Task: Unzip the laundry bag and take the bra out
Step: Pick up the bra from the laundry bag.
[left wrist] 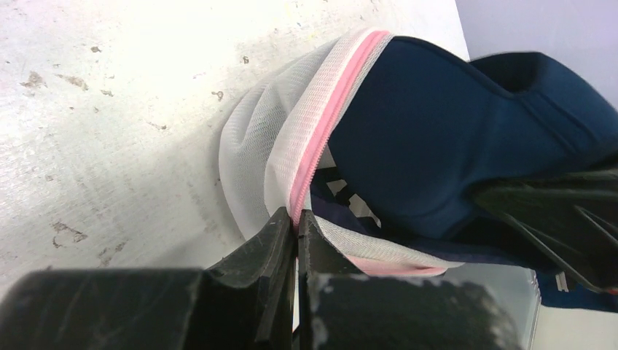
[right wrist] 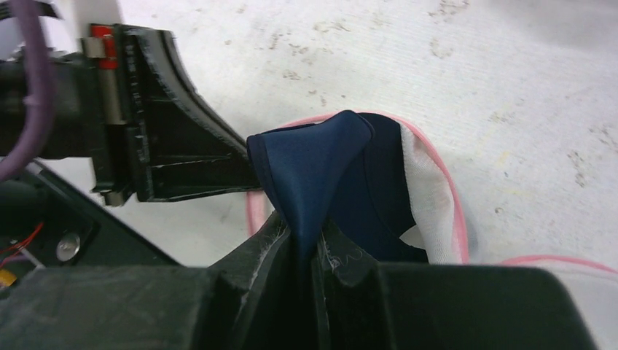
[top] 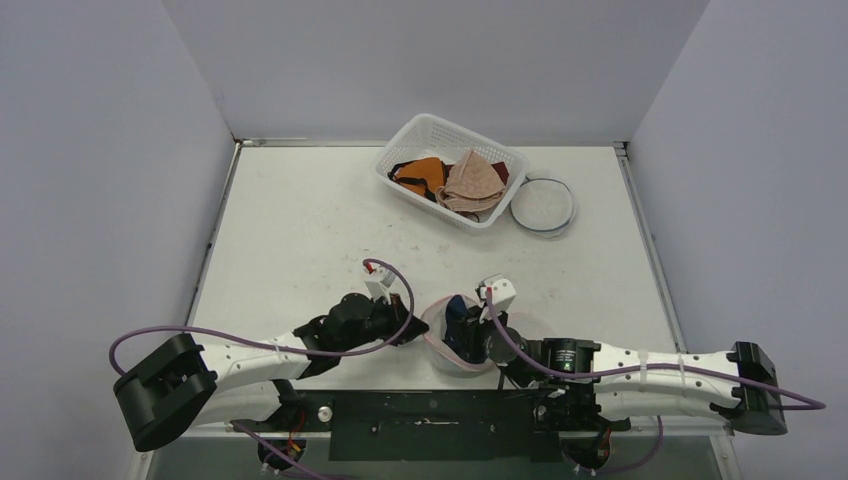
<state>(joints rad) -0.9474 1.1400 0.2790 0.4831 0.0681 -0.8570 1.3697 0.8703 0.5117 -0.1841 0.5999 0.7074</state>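
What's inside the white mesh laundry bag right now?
A navy bra, partly out of the open laundry bag, held by the right pincer; the left pincer pinches the bag's pink zipper edge. Anything under the bra is hidden.

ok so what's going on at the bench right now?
The left gripper is shut on the pink zipper edge of the white mesh laundry bag, pinning it near the front of the table. The bag is already open. The right gripper is pinching a fold of the navy bra, which sticks partly out of the opening with the rest inside the bag. The white basket of other garments sits at the far side, no gripper near it.
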